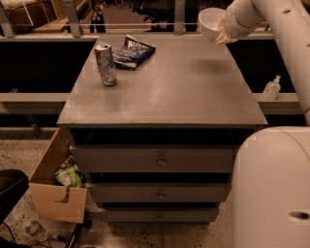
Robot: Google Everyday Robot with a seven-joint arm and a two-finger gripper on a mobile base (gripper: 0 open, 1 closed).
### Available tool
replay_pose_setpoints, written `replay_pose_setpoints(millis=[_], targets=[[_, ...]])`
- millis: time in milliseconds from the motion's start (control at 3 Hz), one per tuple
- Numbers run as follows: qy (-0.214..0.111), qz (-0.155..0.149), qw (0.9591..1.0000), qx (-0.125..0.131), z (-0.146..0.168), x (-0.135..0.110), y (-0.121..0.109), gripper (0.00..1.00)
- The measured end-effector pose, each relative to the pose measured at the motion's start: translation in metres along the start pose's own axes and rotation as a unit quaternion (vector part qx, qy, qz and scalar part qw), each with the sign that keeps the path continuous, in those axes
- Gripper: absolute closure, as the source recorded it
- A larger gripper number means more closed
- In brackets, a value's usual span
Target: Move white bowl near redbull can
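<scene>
Camera view: small round glossy white bowl (209, 20) aloft over far right of grey metal bench (169, 92), its shadow on top below. Pincer (224, 35) clamped on bowl's right rim. White arm (252, 12) reaches in from upper right, wrist angled down-left. Slim dented silver-and-blue redbull can (105, 63) upright at far left, well apart from bowl; dark blue-and-white snack bag (133, 51) just behind it. Step, as judged: carry bowl left, keep level, above can height, set down right of can, clear of bag.

white bowl (208, 20) in cream claw (222, 34), silver-blue can (105, 64), grey table (184, 99)
</scene>
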State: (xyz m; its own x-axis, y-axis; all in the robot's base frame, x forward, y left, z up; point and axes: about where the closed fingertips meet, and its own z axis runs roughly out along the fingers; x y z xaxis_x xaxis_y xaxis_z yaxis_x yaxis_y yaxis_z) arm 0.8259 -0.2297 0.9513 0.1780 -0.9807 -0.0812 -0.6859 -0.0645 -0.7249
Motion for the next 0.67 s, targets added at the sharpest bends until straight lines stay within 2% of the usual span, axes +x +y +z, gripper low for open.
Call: replay_pose_setpoints(millis=[333, 667], targets=[[-0.033, -0.021, 0.9990, 0.022, -0.031, -0.029, -0.003, 1.00], [-0.081, -0.050, 0.9952, 0.024, -0.054, -0.073, 0.012, 1.00]])
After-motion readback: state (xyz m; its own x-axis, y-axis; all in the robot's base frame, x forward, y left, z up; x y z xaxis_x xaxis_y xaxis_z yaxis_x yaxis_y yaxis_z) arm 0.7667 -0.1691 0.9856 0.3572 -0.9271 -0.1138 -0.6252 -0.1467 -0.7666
